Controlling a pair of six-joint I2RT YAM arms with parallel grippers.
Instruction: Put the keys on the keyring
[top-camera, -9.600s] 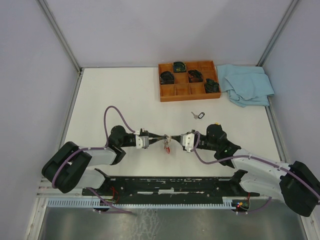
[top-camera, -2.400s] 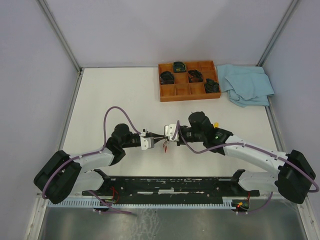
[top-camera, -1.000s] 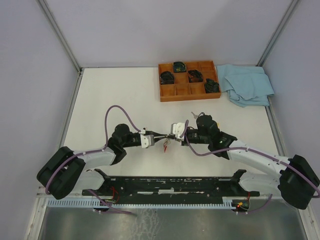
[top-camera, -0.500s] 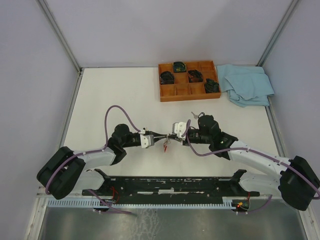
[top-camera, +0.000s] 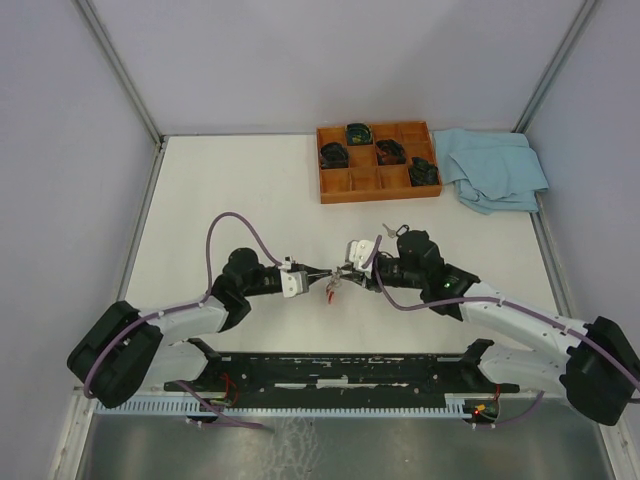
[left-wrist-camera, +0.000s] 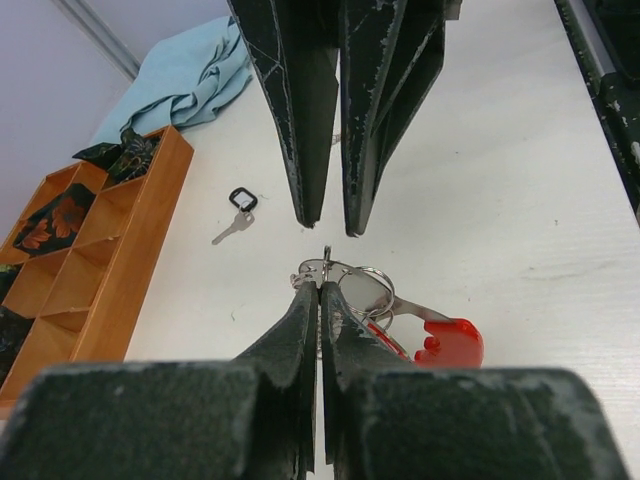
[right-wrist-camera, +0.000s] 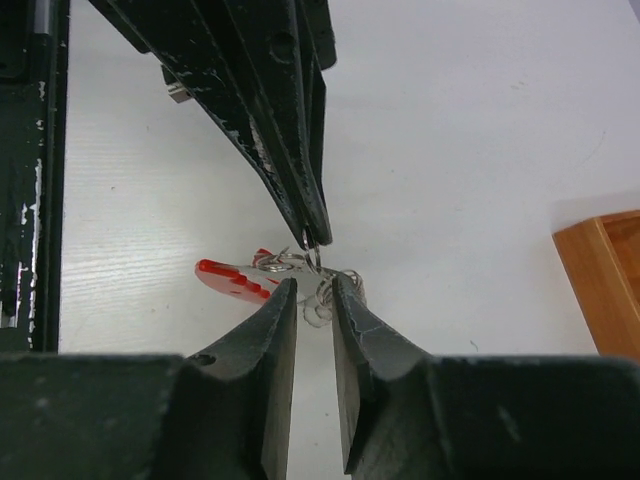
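My left gripper (top-camera: 322, 274) is shut on the thin silver keyring (left-wrist-camera: 345, 277) and holds it well above the table. A red plastic piece (left-wrist-camera: 451, 343) on a silver strip hangs from the ring, with smaller silver loops. I cannot tell whether it is a key cap or the red band. My right gripper (top-camera: 345, 272) faces the left one tip to tip. Its fingers (right-wrist-camera: 287, 292) stand slightly apart beside the ring's loops (right-wrist-camera: 330, 290) and clamp nothing. The red piece also shows in the right wrist view (right-wrist-camera: 232, 279). No yellow-capped keys show.
A plain silver key with a small black loop (left-wrist-camera: 238, 207) lies on the table behind the grippers. A wooden compartment tray (top-camera: 378, 186) with dark items stands at the back. A light blue cloth (top-camera: 495, 168) lies to its right.
In the last second the right gripper has stayed about in place and begun to open. The left gripper still holds the ring in the same place.
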